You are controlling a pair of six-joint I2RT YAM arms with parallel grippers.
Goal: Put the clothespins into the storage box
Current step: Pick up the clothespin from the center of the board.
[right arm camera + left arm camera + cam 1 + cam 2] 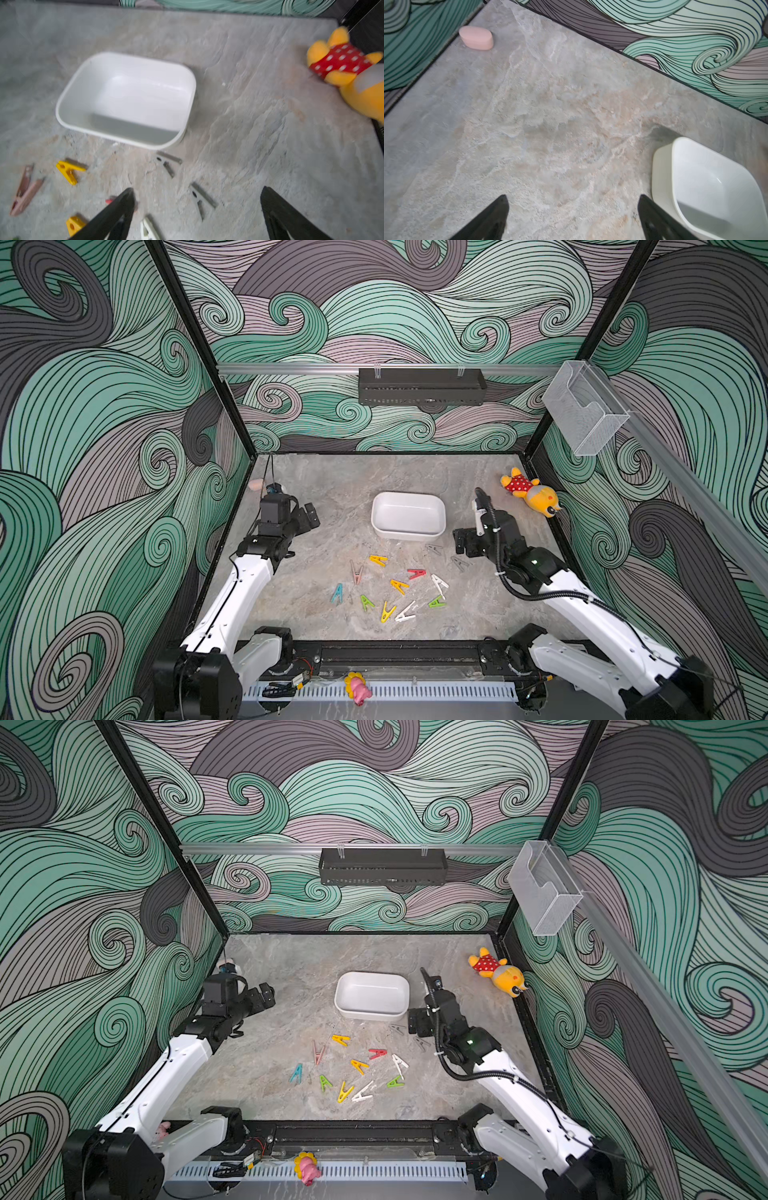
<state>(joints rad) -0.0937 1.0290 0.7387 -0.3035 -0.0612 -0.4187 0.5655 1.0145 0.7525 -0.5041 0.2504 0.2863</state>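
The white storage box (408,535) (371,1014) stands empty at mid-table; its rim also shows in the wrist views (675,145) (62,116). Several clothespins lie scattered in front of it, among them yellow (378,560), red (416,573), teal (337,593) and two grey ones (434,548) (460,563). My right gripper (459,541) (197,191) hangs open just right of the box, above the grey clothespins, and one grey clothespin (200,199) lies below, between its fingers. My left gripper (309,515) (573,199) is open and empty over bare table left of the box.
A yellow plush toy (530,491) lies at the back right corner. A pink oval block (476,37) sits at the back left. A black perforated tray (422,385) and a clear holder (584,406) hang on the wall rails.
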